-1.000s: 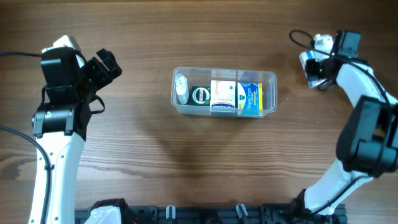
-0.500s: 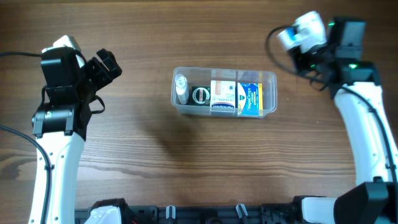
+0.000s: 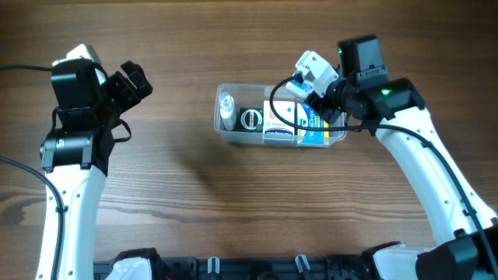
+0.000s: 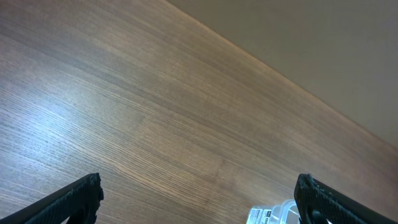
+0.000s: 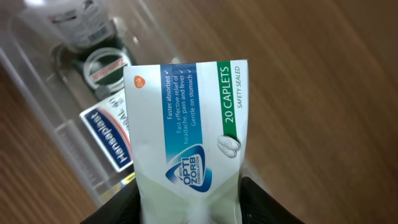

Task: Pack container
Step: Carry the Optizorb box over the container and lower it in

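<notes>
Nearest the wrist camera, the right end effector [image 5: 189, 208] was closed partway on a caplet box [image 5: 186, 124], one finger on each narrow side of its lower end. The box is light card (easily dented by a harder squeeze). It hung over the right half of the container [image 3: 220, 128]. Whether it touched anything below could not be told.

Under it, the container lay lengthwise near the middle of the worktop [image 3: 179, 202]. It looked light and thin-walled: stiff enough to keep its shape, slick enough to skate across the wood if nudged. The rim along a long wall or a short end seemed the best hold, since the see-through walls would flex and slip under a pinch.

From its right end inward it held a blue-and-yellow box [image 3: 315, 131], a Hansaplast box [image 5: 109, 140], a dark green box and a small clear bottle [image 3: 226, 109] at the left end. The floor looked almost covered, so the caplet box would probably have to lie on top or wedge in on edge.

Farthest off, well to the left of the container, the left end effector [image 3: 131, 80] stood spread wide with nothing in it.
</notes>
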